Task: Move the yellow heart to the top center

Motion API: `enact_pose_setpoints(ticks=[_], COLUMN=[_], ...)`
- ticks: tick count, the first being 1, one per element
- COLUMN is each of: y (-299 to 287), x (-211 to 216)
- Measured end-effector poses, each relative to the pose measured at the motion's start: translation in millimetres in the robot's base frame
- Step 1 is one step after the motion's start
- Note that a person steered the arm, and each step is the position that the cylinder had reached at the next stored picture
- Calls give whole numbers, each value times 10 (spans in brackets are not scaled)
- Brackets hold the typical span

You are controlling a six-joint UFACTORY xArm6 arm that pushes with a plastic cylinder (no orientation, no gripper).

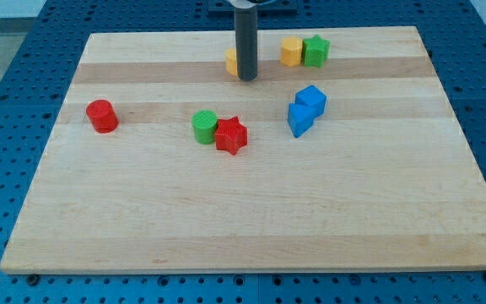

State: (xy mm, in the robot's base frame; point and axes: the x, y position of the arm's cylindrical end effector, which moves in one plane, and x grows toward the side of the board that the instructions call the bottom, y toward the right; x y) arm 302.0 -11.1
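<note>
A: Where is the yellow heart (231, 61) sitting?

B: Near the board's (142, 228) top centre, mostly hiding behind my tip (246, 78), which is touching its right side. The arm has no claw, only the rod.

A: And around it?

B: Right of it, a yellow block (290, 51) is touching a green star (315, 51). Below it are lying two blue blocks (306, 110), a green cylinder (204, 127) against a red star (232, 135), and, far left, a red cylinder (102, 116).
</note>
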Motion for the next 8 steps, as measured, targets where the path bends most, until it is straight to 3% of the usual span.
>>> enact_pose_setpoints(ticks=[3, 6, 8], y=[-571, -363, -119], x=[110, -256, -257])
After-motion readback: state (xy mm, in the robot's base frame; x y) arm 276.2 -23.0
